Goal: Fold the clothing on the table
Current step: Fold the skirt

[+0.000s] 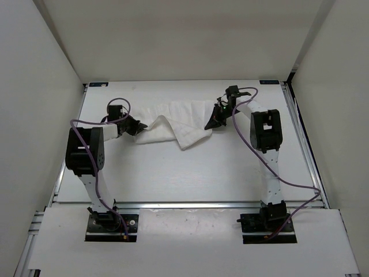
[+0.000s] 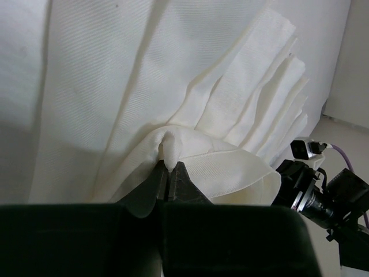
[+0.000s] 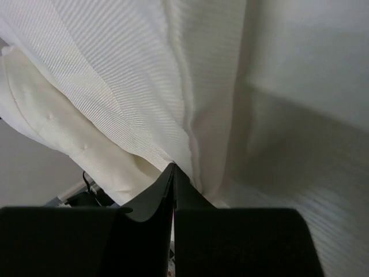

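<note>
A: Clothing (image 1: pixel 179 124): thin, light, limp, pleated. Bunched across far middle of table (image 1: pixel 202 173).
B: Holds?
A: Best taken at hems and corners (otherwise risks spilling pleats). Pinched at a hem fold by left gripper (image 2: pixel 169 168), jaws pressed together; nipped at a crease by right gripper (image 3: pixel 173 173), likewise shut.
B: Surface, room?
A: Smooth, white, probably slippery; space toward near edge, walls (image 1: pixel 34 86) close around.

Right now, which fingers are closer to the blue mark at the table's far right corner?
Right. The right fingers pinch the clothing somewhat left of the blue mark; the left fingers pinch its opposite end, much farther left.
</note>
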Robot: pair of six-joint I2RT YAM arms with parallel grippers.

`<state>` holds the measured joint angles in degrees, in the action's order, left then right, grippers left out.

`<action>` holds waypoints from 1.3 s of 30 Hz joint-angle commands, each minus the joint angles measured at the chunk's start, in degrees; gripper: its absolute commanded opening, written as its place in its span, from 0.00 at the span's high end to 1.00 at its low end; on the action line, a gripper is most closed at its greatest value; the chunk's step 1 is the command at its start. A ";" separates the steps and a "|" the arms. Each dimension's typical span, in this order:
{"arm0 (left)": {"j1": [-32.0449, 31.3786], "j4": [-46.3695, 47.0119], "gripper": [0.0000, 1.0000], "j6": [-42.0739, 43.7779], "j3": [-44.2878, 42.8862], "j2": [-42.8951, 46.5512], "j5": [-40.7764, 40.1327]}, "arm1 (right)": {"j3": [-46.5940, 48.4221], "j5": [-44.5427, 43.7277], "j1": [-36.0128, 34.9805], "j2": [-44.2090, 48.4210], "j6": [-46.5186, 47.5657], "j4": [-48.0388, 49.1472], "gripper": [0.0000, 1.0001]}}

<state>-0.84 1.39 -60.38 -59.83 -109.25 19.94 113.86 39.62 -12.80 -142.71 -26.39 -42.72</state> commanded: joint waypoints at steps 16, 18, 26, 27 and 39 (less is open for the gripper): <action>-2.06 -1.39 1.00 4.66 18.87 20.48 2.46 | -46.99 -16.40 -8.12 35.66 12.76 -10.11 0.92; -3.37 -0.16 1.00 3.87 18.97 19.61 3.08 | -44.09 -17.29 -9.08 38.55 14.26 -9.23 0.80; -5.58 1.94 0.81 2.64 15.80 16.18 2.38 | -27.56 -15.46 -15.94 38.21 19.36 -12.39 0.67; -5.40 3.43 0.77 1.77 15.54 15.74 1.34 | -26.77 -14.75 -17.25 38.21 19.27 -11.52 0.67; 0.05 28.58 0.47 -13.45 11.23 11.33 3.34 | -25.62 -18.78 -25.52 38.03 21.56 -13.88 0.67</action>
<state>-1.91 21.02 -70.04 -46.41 -101.19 22.22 86.85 23.59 -38.41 -106.61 -5.85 -54.74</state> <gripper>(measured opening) 0.517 0.332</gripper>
